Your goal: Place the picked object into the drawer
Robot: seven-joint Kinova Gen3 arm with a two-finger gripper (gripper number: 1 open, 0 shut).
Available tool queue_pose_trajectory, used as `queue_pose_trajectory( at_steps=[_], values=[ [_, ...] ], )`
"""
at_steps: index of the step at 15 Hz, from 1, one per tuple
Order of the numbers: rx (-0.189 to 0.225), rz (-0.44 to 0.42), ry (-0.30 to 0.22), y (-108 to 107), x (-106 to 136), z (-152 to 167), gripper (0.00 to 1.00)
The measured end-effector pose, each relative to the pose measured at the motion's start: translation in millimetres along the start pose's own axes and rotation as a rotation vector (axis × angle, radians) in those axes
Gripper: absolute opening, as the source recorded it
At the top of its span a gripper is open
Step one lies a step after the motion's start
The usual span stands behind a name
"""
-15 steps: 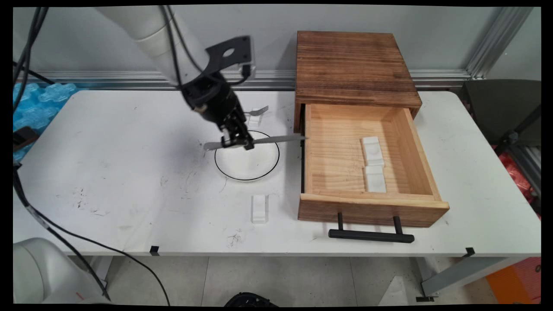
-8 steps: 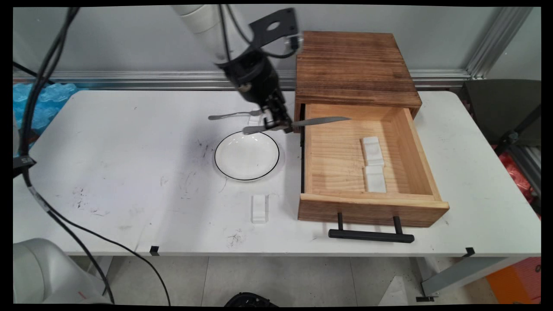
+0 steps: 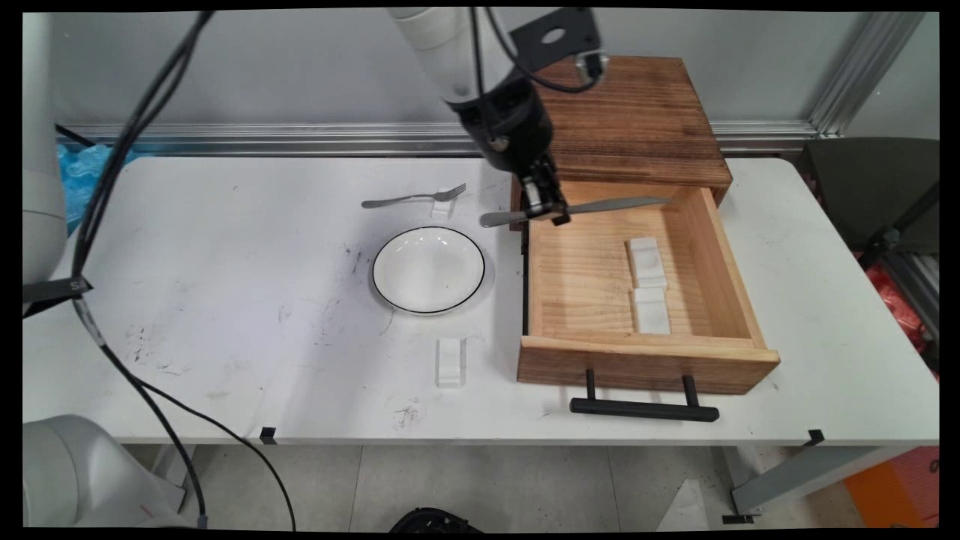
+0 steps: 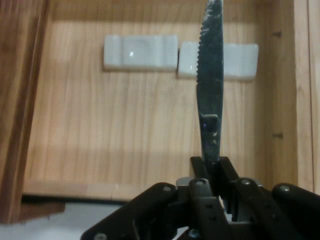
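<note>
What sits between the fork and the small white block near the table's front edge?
The black-rimmed white plate lies between the fork and the white block, apart from both, per the main view.

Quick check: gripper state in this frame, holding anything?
Gripper: closed on a knife, held level above the open drawer; jaws clamp it mid-length.

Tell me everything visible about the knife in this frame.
The knife is a grey metal table knife with a serrated blade edge, seen in the hand view. The tool is shut on it near mid-length and holds it roughly level in the air. Its handle end juts left past the wooden drawer's left wall; its blade reaches over the open drawer's rear part. It touches nothing but the tool's fingers.
</note>
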Motion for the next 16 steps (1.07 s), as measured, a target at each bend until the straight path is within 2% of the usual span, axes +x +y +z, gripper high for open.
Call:
queue_pose_trajectory(
  at_steps=[6, 16],
  values=[
    [-0.019, 0.025, 0.0, 5, 27, 38, 0.0],
    [-0.025, 0.04, -0.011, 17, 42, 104, 0.0]
  ],
)
